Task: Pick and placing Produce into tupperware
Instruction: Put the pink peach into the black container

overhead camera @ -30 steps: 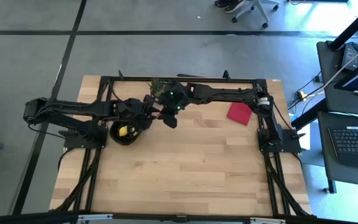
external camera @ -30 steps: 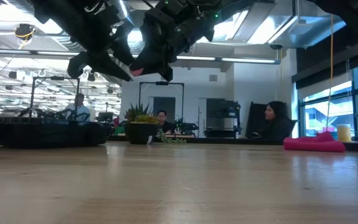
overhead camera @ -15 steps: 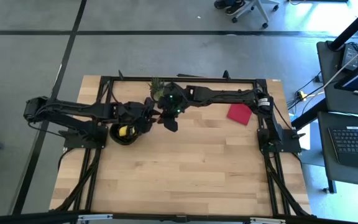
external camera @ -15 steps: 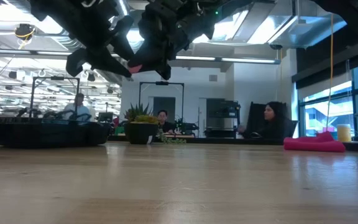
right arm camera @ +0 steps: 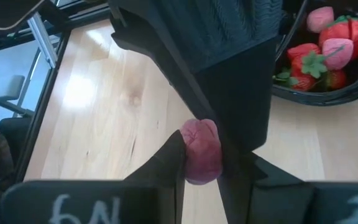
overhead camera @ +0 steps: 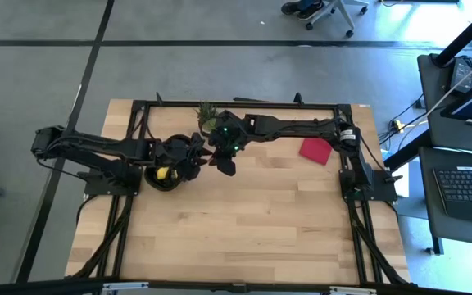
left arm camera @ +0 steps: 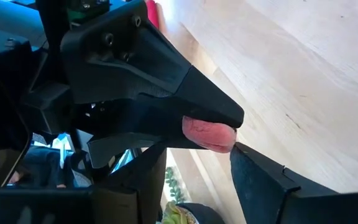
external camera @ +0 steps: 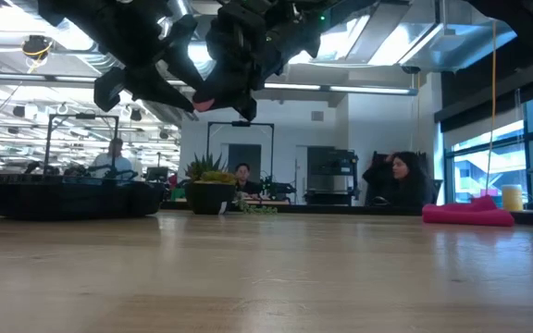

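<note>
- We see the tupperware (overhead camera: 164, 177) on the left part of the desk (overhead camera: 244, 221), a black shallow container holding a yellow piece (overhead camera: 162, 173); in the right wrist view its rim (right arm camera: 328, 98) encloses red strawberries (right arm camera: 347, 31) and pinkish pieces.
- Just beside and partly over it, the left hand (overhead camera: 193, 157) reaches in from the left. Its fingers are part open; one of them (left arm camera: 272, 180) shows close to the berry.
- Next to the right, the right hand (overhead camera: 223, 161) hangs in the air above the desk, close to the left hand. Its fingers are pinched narrow on a pinkish berry (right arm camera: 201, 150), which sits between the tips, clear of the wood and outside the container. The low view shows the same berry (external camera: 204, 100) held high.
- Behind the hands, at the desk's far edge, stands a small potted plant (overhead camera: 206, 113).
- Farther right lies a flat red square (overhead camera: 315, 150), well apart.
</note>
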`<move>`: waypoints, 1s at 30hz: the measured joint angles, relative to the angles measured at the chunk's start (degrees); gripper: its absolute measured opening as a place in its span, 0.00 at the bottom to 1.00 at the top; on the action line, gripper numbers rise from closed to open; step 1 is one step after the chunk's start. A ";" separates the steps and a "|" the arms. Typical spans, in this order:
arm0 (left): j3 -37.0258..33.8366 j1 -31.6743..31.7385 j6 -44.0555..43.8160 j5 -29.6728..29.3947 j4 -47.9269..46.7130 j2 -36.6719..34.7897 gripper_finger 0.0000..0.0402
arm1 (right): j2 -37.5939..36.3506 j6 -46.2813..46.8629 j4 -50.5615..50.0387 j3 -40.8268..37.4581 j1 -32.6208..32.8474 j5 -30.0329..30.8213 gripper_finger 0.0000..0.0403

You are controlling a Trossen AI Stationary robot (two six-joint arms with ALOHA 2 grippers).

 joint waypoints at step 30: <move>0.15 0.09 -5.75 3.10 -1.11 -0.11 0.64 | 0.26 0.02 1.63 -0.11 -0.11 0.33 0.18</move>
